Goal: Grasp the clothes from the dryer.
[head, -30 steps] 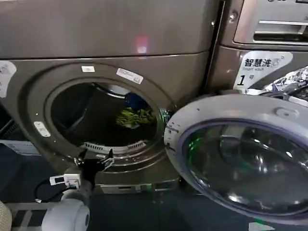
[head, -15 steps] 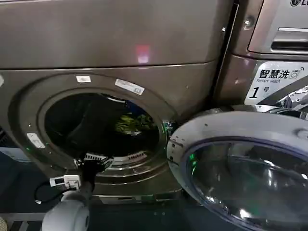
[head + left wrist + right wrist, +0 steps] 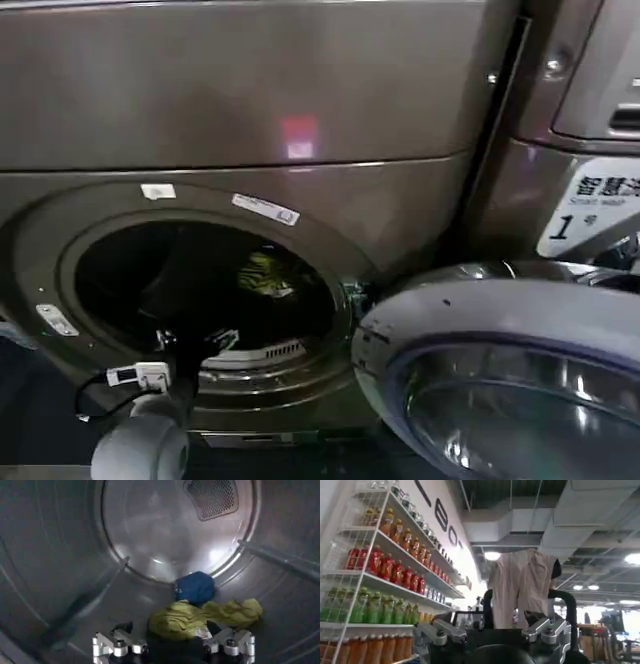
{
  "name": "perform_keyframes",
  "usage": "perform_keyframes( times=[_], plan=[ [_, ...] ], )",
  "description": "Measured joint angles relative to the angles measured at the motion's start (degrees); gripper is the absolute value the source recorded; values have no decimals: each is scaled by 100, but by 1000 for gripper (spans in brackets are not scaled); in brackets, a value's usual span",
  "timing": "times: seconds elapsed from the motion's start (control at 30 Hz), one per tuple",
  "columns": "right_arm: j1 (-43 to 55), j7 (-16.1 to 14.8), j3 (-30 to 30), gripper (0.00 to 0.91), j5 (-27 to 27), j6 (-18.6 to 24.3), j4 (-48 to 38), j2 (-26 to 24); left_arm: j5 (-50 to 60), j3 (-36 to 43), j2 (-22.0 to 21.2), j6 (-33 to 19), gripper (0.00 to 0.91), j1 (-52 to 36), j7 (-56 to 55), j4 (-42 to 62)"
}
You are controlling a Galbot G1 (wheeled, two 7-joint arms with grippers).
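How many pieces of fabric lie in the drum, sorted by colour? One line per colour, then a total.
Yellow-green piece: 1
Dark blue piece: 1
Total: 2

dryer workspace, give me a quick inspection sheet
surface: metal drum floor, bare apart from the clothes.
job's things: dryer with door swung open; clothes low in the drum, blue piece behind the yellow-green one.
clutter: nothing seen.
grippers: left gripper open, inside the drum mouth, just short of the clothes; right gripper open, raised, empty.
cables: black cable by the left wrist.
surroundings: twin machine; drinks shelves.
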Motion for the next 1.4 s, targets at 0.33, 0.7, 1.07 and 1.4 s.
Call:
perform_keyframes(
  times=[0.33,0.7,1.07,1.4],
  plan=[
    [86,-25,-170,907,-12,40,6,40,190,7,-34,0,907,-1587,116,1730],
    [162,-51,-271,907,-31,55,-44,33,795,-115,-257,-1080,907,-3561,293,4307],
    [216,-83,-387,907,-53,55,-30,71,1973,-201,-327,-2026,907,-5014,809,6573],
    [196,-101,-434,907,-86,75,-12,84,5375,-386,-258,-3440,907,-5693,2826,7607]
  ],
)
